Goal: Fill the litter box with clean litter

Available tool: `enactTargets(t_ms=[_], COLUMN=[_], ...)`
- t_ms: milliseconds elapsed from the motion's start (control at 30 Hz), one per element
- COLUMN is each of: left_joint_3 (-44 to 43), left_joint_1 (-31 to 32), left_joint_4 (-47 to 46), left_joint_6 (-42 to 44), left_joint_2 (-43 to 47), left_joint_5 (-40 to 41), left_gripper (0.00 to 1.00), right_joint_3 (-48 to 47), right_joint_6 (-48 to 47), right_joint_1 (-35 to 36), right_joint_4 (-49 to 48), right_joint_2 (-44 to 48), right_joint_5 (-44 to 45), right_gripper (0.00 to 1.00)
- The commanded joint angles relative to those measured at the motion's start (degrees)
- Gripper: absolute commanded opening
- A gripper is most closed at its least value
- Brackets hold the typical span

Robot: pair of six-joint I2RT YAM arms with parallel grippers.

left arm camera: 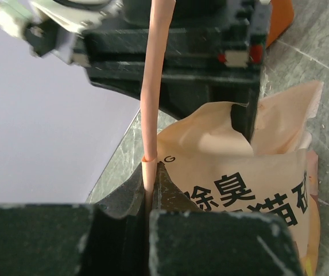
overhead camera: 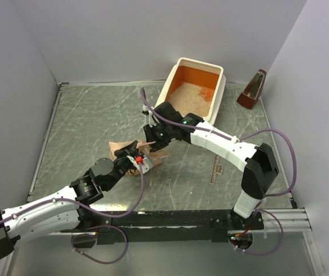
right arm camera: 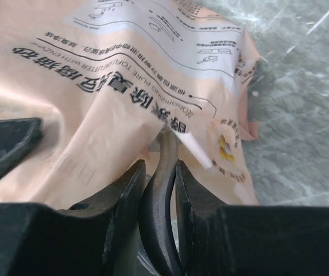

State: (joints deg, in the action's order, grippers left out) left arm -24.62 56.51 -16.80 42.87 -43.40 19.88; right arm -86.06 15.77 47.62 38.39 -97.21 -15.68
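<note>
Items by count. Robot arms: two, the left arm (overhead camera: 43, 213) and the right arm (overhead camera: 221, 144); grippers: two, the left gripper (overhead camera: 138, 163) and the right gripper (overhead camera: 153, 135); litter box (overhead camera: 178, 62): one; patch of clean litter (overhead camera: 190, 99): one; peach-pink bag (right arm camera: 95, 86): one; brown metronome-shaped object (overhead camera: 252, 90): one; ruler-like strip (overhead camera: 216, 169): one; table (overhead camera: 84, 126): one.

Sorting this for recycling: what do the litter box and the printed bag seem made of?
The litter box looks like rigid moulded plastic: smooth walls, cream outside, orange inside. The bag looks like thin matte plastic film, going by its soft creases and printed surface, though coated paper is possible.
</note>
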Motion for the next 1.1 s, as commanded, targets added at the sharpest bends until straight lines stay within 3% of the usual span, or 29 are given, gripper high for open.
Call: enactTargets(t_ms=[0,533,1067], left_joint_3=[-0.8,-0.5,-0.3], left_joint_1=[0.9,0.9,0.9], left_joint_4=[-7.1,-6.9,-7.1], left_joint_6=[0.5,0.7,1.1], left_joint_2=[1.6,0.2,-1.5], left_joint_5=[-1.9,-2.0,-1.3], left_gripper=[0.01,0.01,0.01], right_joint_3=[6.0,33.7,48.3], right_joint_6=[1.9,21.5,37.0], right_joint_1=[-0.2,-9.5,-15.6], right_joint_4=[-3.1,-39.8,-63.4], right_joint_2=[-2.5,7.5,18.0], right_joint_5=[-2.6,-31.5,-40.5], right_gripper=[0.00,0.00,0.00])
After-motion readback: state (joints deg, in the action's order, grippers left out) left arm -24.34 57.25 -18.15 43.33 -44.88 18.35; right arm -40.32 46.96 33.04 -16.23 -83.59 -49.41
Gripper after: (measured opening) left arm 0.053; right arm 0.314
